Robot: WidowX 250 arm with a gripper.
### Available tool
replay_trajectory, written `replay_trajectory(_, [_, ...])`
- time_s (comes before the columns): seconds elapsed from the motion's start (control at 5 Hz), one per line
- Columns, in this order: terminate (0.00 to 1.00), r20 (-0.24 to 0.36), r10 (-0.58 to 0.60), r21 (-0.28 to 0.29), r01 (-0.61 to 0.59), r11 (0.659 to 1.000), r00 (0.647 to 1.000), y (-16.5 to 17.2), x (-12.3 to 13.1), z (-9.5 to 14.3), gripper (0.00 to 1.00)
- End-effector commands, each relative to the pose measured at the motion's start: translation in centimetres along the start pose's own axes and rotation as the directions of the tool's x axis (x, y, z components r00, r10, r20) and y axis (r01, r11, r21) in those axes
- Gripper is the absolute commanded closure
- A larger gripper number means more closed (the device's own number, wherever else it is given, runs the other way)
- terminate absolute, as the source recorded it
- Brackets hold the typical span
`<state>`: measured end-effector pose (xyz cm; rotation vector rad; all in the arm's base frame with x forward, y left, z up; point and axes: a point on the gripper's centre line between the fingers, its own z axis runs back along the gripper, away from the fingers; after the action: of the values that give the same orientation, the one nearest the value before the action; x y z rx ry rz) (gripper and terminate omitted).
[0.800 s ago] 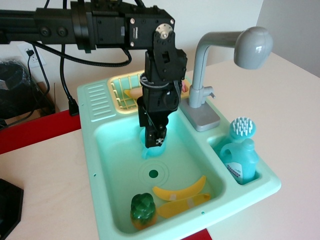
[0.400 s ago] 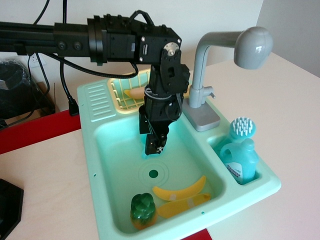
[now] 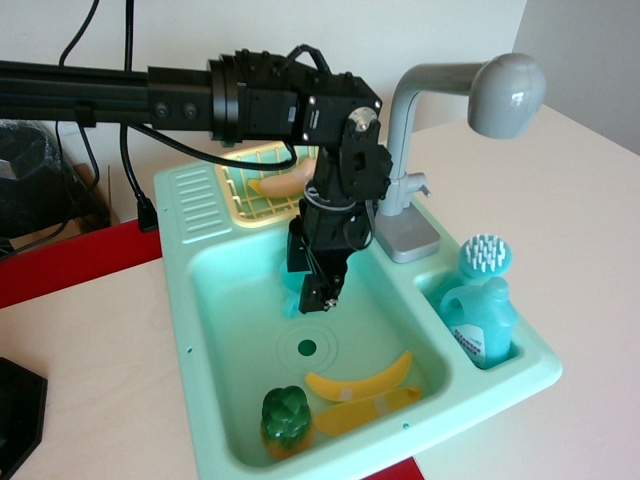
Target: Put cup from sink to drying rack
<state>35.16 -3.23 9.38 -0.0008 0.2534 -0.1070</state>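
Reaching down into the mint-green sink (image 3: 205, 300), with the black gripper (image 3: 318, 297) hanging low over the basin floor just behind the round drain (image 3: 306, 348). Showing only slivers of the teal cup (image 3: 291, 281), tucked close behind and beside the fingers at the back of the basin, mostly hidden by the arm. Leaving unclear whether the fingers are spread, narrowed or already closed around the cup; impossible to tell from this angle. Appearing to be working the pick-up step, with the cup not yet out of the basin. Waiting at the far left corner, the pale-yellow drying rack (image 3: 240, 200), already holding a yellow and a peach-coloured toy. Calling next, by the look of it, for a firm hold on the cup, a straight lift clear of the basin wall, then a short carry back and to the left, keeping away from the grey faucet (image 3: 420, 130) just beside the wrist. Lying untouched near the front: a green pepper toy (image 3: 286, 420) and two yellow banana-shaped pieces (image 3: 365, 385). Standing in the side well: a blue soap bottle (image 3: 482, 315).
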Motion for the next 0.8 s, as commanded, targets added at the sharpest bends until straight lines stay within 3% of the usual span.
replay_trajectory(0.0, [0.0, 0.045, 0.003, 0.011, -0.003, 1.0, 0.999, -0.3, 0.8, 0.9, 0.0])
replay_trajectory(0.2, [0.0, 0.043, 0.012, 0.012, -0.013, 1.0, 0.999, -0.4, 0.7, -0.1, 0.0])
replay_trajectory(0.4, [0.0, 0.051, 0.012, 0.023, -0.013, 1.0, 0.999, -0.4, 0.3, -0.8, 1.0])
replay_trajectory(0.6, [0.0, 0.055, 0.014, 0.021, -0.015, 1.0, 0.998, -0.4, -0.4, -1.2, 1.0])
